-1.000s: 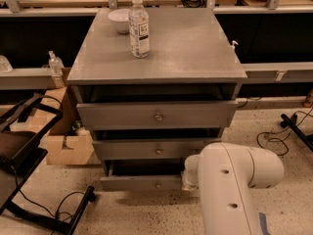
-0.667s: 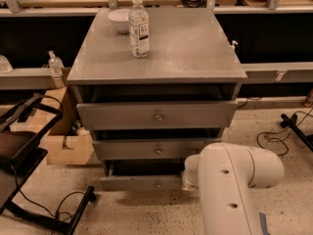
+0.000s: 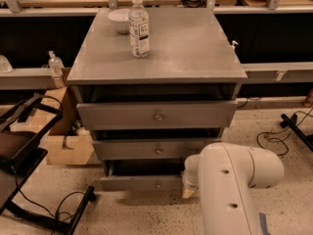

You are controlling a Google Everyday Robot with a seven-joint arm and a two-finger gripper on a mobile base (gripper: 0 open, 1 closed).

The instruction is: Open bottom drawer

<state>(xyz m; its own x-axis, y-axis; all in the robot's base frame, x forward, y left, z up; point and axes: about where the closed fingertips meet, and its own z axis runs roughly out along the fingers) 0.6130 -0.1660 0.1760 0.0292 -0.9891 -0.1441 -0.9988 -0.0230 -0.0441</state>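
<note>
Bottom drawer [image 3: 142, 182] ajar; claw [image 3: 189, 190] beside.

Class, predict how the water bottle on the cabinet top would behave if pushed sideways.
The bottle stands tall and narrow, so it would probably tip rather than slide. Its round body suggests it would then roll. The gripper is low by the bottom drawer, away from it.

- The bottom drawer [image 3: 132, 182]: slimmest grey front, small round knob [image 3: 157, 184] at its centre, standing slightly out (dark gap above it), low in the frame's centre.
- The gripper [image 3: 189, 189] sits at its right end, mostly hidden.
</note>
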